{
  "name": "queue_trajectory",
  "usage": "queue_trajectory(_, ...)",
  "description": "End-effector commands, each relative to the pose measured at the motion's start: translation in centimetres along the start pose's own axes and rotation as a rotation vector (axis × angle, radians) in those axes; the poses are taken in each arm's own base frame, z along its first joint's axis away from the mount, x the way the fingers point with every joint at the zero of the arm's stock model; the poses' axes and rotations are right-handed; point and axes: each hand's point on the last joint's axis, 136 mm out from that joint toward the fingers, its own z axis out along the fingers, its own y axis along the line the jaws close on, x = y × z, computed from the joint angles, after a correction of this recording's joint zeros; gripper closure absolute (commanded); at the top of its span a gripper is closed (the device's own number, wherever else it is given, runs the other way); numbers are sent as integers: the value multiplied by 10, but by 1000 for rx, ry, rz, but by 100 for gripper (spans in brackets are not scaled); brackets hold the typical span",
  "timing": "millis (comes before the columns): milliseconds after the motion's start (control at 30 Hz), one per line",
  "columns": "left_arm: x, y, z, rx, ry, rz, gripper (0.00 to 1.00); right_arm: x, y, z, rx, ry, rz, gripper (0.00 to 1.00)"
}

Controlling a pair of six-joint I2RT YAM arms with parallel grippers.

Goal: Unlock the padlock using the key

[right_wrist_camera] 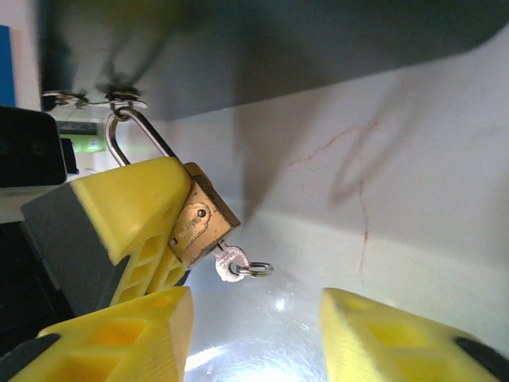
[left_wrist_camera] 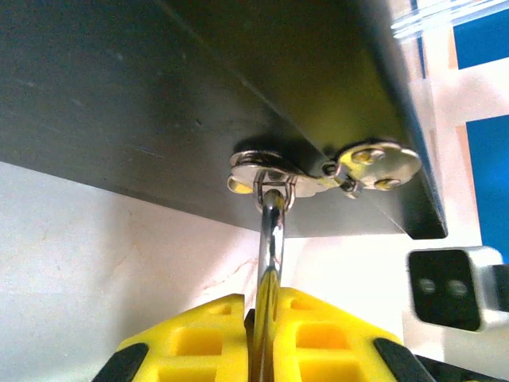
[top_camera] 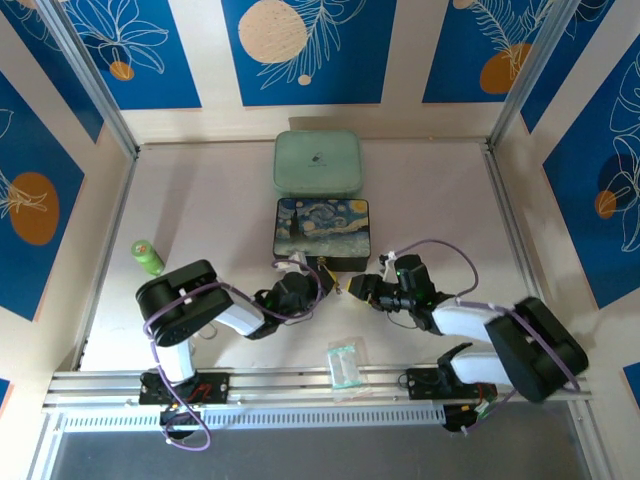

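Item 1, padlock (right_wrist_camera: pixel 200 224): I see it hanging by its shackle from the hasp (left_wrist_camera: pixel 318 173) on the near side of the painted box (top_camera: pixel 322 228), with its brass body tilted.
Item 2, key (right_wrist_camera: pixel 230 263): seated in the bottom of the padlock, a small ring dangling from it.
Item 3, left gripper (left_wrist_camera: pixel 266 310): pressed together, pinching the padlock at the shackle.
Item 4, right gripper (right_wrist_camera: pixel 254 338): spread, holding nothing, just to the right of the key.
Item 5, counter (top_camera: pixel 210 200): carries the box.
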Motion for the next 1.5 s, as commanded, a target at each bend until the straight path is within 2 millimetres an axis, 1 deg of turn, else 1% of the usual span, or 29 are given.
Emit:
queue_trajectory(0,2,-10,-5,27,19,6,100,-1,-31,-16,214,-36,-120,41)
queue_trajectory(33,2,-9,-6,26,19,7,100,-4,-32,-20,232,-57,-145,38)
queue_trajectory(100,2,-10,-6,28,21,5,100,-10,-31,-27,254,-85,-225,39)
queue_trajectory(167,3,-11,-5,28,30,5,100,-12,-20,-29,218,-90,-298,46)
queue_trajectory(233,4,-13,-4,28,41,3,100,-13,-10,-28,194,-92,-370,55)
queue_trajectory(267,5,-13,-4,26,47,2,100,-13,-7,-26,208,-94,-419,56)
queue_trajectory(333,6,-13,-4,21,52,2,100,-14,-1,-23,239,-113,-529,59)
queue_trajectory(433,7,-12,-4,18,56,-8,100,-13,9,-15,272,-139,-676,58)
queue_trajectory(500,7,-12,-5,20,58,-13,100,-9,16,-8,282,-127,-769,56)
queue_trajectory(600,7,-15,-6,23,64,-12,100,0,23,4,278,-95,-880,56)
queue_trajectory(700,7,-17,-6,21,71,-8,100,8,25,15,284,-59,-967,58)
queue_trajectory(767,7,-19,-6,23,72,-9,100,12,25,21,291,-45,-998,59)
queue_trajectory(867,7,-18,-6,21,72,-9,100,13,25,27,277,-54,-994,61)
queue_trajectory(933,7,-19,-6,23,73,-9,100,15,25,30,261,-54,-997,66)
queue_trajectory(1000,7,-19,-6,23,76,-9,100,17,22,34,266,-37,-1007,67)
queue_trajectory(1100,8,-21,-6,27,80,-11,100,18,19,38,303,-28,-1048,68)
queue_trajectory(1200,8,-20,-6,23,82,-11,100,22,21,42,308,-12,-1081,68)
queue_trajectory(1333,7,-20,-7,28,79,-15,100,23,18,41,319,-17,-1054,65)
queue_trajectory(1400,8,-21,-7,27,85,-11,100,17,16,40,342,-41,-1058,68)
queue_trajectory(1467,9,-22,-7,30,91,-12,100,12,16,42,373,-50,-1078,79)
